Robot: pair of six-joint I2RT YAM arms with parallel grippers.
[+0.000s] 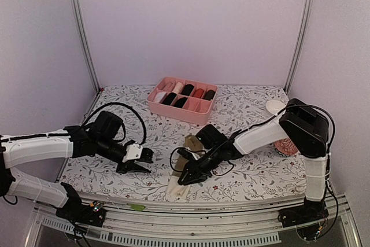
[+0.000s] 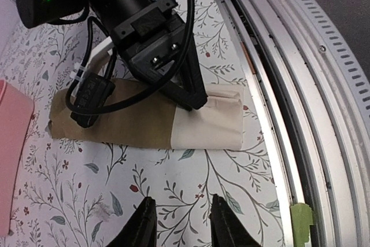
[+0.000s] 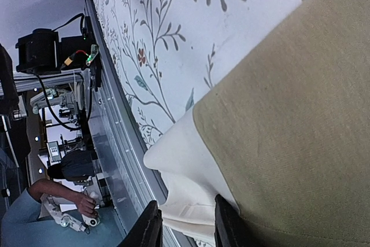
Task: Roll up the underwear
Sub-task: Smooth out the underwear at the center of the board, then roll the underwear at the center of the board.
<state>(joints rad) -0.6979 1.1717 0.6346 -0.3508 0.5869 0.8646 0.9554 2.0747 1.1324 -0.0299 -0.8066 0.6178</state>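
One piece of underwear, olive-brown (image 1: 193,143) with a cream waistband (image 1: 176,189), lies folded in a long strip near the table's front edge. It also shows in the left wrist view (image 2: 115,121). My right gripper (image 1: 186,177) is down on the cream end, with its jaws apart and the cream fabric (image 3: 191,172) between its fingers (image 3: 225,224). The waistband corner stands up a little there. My left gripper (image 1: 143,160) hovers left of the strip, open and empty (image 2: 182,199) over the floral cloth.
A pink divided box (image 1: 199,115) with several rolled pieces stands at the back centre; its edge shows in the left wrist view (image 2: 10,143). A white dish (image 1: 275,107) and a red patterned thing (image 1: 284,147) sit at the right. The metal rail (image 2: 312,114) runs along the front edge.
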